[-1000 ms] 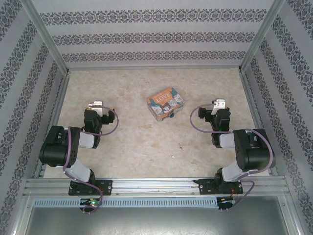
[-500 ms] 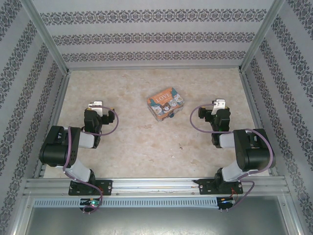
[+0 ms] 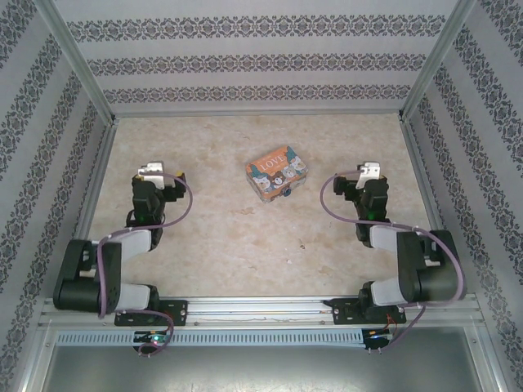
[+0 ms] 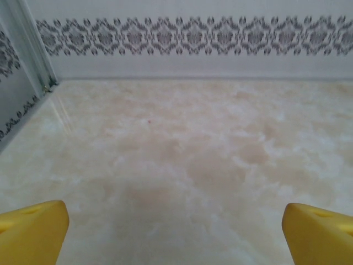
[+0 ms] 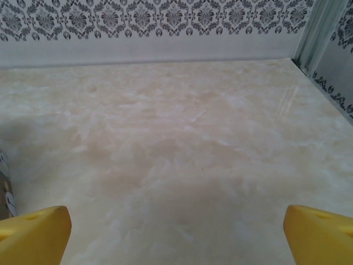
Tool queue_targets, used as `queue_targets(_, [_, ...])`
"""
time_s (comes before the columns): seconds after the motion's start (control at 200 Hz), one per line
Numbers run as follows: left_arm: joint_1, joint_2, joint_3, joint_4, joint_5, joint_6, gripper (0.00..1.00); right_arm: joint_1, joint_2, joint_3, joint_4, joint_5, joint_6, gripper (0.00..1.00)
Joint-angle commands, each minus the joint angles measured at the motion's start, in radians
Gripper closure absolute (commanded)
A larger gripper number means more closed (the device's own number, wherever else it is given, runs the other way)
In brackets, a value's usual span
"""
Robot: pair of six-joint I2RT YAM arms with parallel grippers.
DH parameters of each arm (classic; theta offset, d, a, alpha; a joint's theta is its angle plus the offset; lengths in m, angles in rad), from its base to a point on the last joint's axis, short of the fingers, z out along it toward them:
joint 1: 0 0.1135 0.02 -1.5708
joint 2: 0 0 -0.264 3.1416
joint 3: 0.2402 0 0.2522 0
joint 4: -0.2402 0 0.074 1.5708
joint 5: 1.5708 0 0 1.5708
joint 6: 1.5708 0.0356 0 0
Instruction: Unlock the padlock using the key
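The left arm [image 3: 106, 269] is folded, its elbow pushed out to the near left of the tin [image 3: 277, 172] and its forearm reaching toward the far wall. The left gripper [image 3: 154, 171] sits level with the tin and well to its left, pointing away from the bases. Its yellow fingers [image 4: 32, 232] are spread wide and hold nothing. The right arm [image 3: 421, 269] mirrors this (elbow out to the near right of the tin). The right gripper [image 3: 369, 172] is level with the tin, well to its right, its fingers [image 5: 317, 234] likewise wide apart and empty.
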Motion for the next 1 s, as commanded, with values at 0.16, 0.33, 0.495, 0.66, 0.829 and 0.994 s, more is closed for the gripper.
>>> queue_targets(0.16, [0.009, -0.105, 0.235, -0.453, 0.098, -0.287, 0.01, -0.012, -0.157, 0.193, -0.406, -0.088, 0.235, 0.02])
queue_targets(0.33, [-0.041, -0.009, 0.355, -0.533, 0.245, -0.447, 0.01, -0.01, -0.058, 0.317, -0.496, -0.3, 0.433, 0.02])
queue_targets(0.495, [-0.182, 0.094, 0.431, -0.586, 0.27, -0.522, 0.01, 0.007, 0.079, 0.426, -0.542, -0.446, 0.547, 0.02])
queue_targets(0.66, [-0.298, 0.207, 0.504, -0.608, 0.348, -0.615, 0.0, 0.047, 0.206, 0.547, -0.655, -0.494, 0.53, 0.02])
queue_targets(0.829, [-0.354, 0.353, 0.578, -0.608, 0.497, -0.744, 0.0, 0.085, 0.343, 0.676, -0.741, -0.53, 0.514, 0.02])
queue_targets(0.994, [-0.397, 0.457, 0.639, -0.586, 0.559, -0.805, 0.01, 0.13, 0.444, 0.784, -0.79, -0.545, 0.489, 0.01])
